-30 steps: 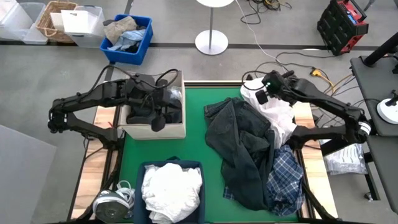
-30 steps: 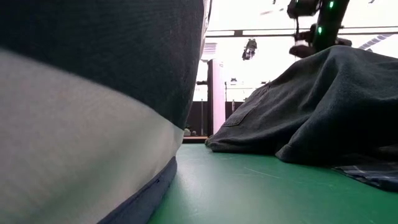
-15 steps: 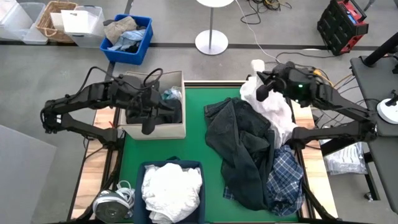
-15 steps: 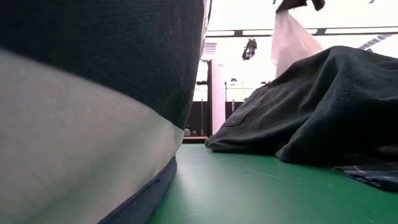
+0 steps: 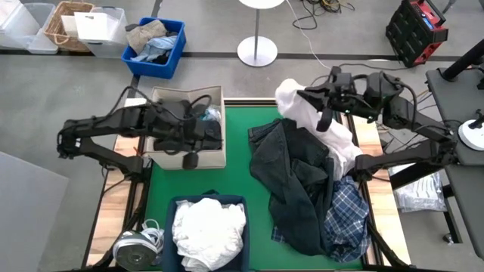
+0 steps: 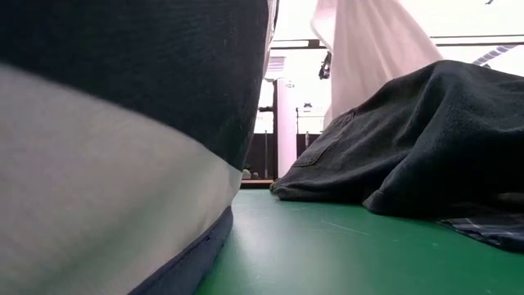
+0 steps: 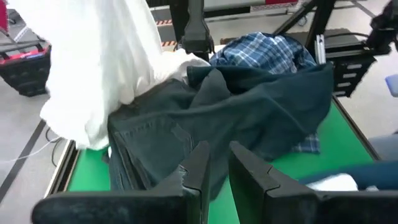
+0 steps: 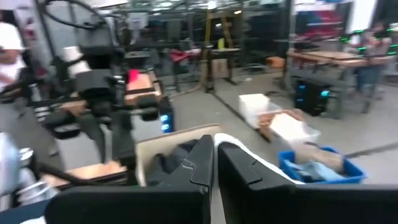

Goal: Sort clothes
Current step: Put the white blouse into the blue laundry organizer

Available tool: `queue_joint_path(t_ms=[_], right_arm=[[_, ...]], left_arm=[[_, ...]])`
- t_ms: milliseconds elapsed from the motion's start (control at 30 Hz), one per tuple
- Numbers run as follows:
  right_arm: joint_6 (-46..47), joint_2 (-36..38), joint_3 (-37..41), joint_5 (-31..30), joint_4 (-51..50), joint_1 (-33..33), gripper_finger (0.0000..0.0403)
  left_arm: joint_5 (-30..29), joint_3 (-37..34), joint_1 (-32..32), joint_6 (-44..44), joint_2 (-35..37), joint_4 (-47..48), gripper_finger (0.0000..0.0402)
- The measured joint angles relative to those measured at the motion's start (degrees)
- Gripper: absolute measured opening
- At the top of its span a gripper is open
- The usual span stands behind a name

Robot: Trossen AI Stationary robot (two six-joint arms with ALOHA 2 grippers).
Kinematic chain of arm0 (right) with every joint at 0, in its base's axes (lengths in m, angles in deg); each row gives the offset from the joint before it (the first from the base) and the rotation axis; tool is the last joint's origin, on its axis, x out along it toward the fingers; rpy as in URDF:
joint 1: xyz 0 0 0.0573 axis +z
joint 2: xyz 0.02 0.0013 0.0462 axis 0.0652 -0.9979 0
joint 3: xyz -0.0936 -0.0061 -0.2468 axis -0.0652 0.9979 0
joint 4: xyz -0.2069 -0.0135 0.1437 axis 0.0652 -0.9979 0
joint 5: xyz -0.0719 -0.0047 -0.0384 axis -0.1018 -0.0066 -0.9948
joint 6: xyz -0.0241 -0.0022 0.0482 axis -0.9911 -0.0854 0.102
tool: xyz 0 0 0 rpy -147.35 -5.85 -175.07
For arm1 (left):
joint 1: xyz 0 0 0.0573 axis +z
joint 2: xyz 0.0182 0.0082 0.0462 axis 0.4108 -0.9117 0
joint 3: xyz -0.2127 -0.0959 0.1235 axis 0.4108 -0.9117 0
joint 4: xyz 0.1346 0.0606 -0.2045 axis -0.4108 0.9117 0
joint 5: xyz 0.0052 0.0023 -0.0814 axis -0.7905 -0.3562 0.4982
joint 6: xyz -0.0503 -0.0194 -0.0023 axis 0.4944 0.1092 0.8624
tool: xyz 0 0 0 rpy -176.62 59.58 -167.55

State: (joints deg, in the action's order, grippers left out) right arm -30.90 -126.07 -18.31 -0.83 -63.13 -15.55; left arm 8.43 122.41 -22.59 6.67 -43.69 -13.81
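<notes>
The left gripper [image 5: 189,160] hangs over the beige bin [image 5: 218,157], its tip small in the high view; its wrist view shows the fingers [image 7: 200,163] a narrow gap apart, empty. That bin holds dark clothes [image 5: 208,134], the blue bin [image 5: 173,208] nearer the front a white pile [image 5: 208,224]. On the green mat [image 5: 234,166] a dark garment [image 5: 295,174] covers the plaid shirt [image 5: 344,211] (partly hidden). The right gripper [image 5: 327,121] pinches a white shirt [image 5: 299,106], lifted above the heap; the low view shows only its hanging fabric [image 6: 368,49].
</notes>
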Motion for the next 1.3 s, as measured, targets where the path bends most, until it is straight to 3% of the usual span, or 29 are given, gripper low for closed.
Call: queue_joint_path(t_ms=[233, 533, 667, 933, 1133, 1300], right_arm=[[-0.12, -5.91, -3.99, 5.37, 2.28, 6.50, 0.0008], [-3.26, -10.21, -11.67, 5.47, 5.83, 15.67, 0.0008], [-4.04, -11.39, -15.45, 5.02, 5.91, 16.60, 0.0008], [-4.46, -16.42, -25.13, 4.94, 5.21, 16.59, 0.0008], [-5.01, -21.80, -33.21, 5.07, -0.31, 16.59, 0.0008], [-5.12, -24.85, -36.86, 5.47, -1.79, 16.83, 0.0008]], left_arm=[[-3.38, 0.10, 0.41, 1.39, -8.62, -7.34, 0.0045], [-5.57, 0.34, 1.01, -1.65, -14.40, -25.09, 0.0049], [-5.60, 0.42, 1.23, -3.63, -16.24, -25.71, 0.0069], [-8.19, 2.38, 1.76, -6.17, -21.32, -27.43, 0.0189], [-19.30, 5.43, 1.99, -8.42, -24.90, -32.91, 0.0295], [-20.38, 7.36, 2.47, -10.58, -27.23, -37.97, 0.0360]])
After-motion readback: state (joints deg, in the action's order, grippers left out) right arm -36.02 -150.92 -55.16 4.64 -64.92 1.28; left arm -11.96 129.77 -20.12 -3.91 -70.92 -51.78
